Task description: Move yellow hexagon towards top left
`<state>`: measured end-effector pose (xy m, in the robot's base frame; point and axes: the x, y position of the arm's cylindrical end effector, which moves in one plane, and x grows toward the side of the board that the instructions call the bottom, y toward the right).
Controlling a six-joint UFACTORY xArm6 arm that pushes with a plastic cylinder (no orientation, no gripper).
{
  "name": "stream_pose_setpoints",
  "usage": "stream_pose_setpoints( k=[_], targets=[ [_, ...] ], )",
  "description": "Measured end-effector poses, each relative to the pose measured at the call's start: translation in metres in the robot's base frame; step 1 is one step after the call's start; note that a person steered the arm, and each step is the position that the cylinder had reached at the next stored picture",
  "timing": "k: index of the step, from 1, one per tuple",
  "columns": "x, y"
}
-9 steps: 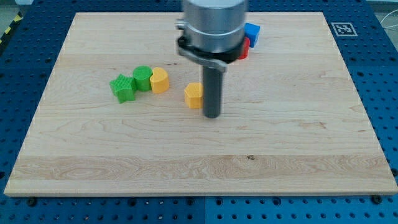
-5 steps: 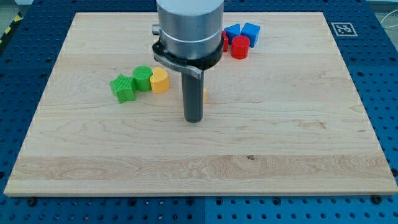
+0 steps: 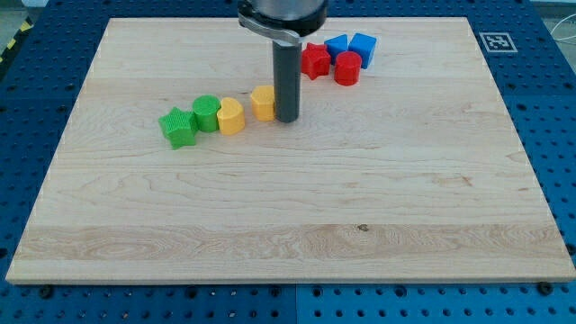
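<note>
Part of the yellow hexagon [image 3: 262, 103] hides behind the rod, its shape hard to confirm. My tip [image 3: 287, 118] touches its right side, grasping nothing, near the table's [image 3: 405, 225] top centre.

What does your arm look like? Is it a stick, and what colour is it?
It ends in a straight, round, dark grey rod, smooth and plain, with no pincer. Above it sits a wider dark collar, cut off by the view's top. I see no cables or markings. My tip is at the rod's very end, just to the view's right of the yellow hexagon.
</note>
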<state>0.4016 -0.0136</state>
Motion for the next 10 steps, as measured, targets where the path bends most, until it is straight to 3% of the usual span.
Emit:
stream_pose_setpoints(
  k=[2,6,10],
  targets=[
    [-0.007,-0.03],
    [-0.063,-0.128],
    [-0.127,-0.16]
  ],
)
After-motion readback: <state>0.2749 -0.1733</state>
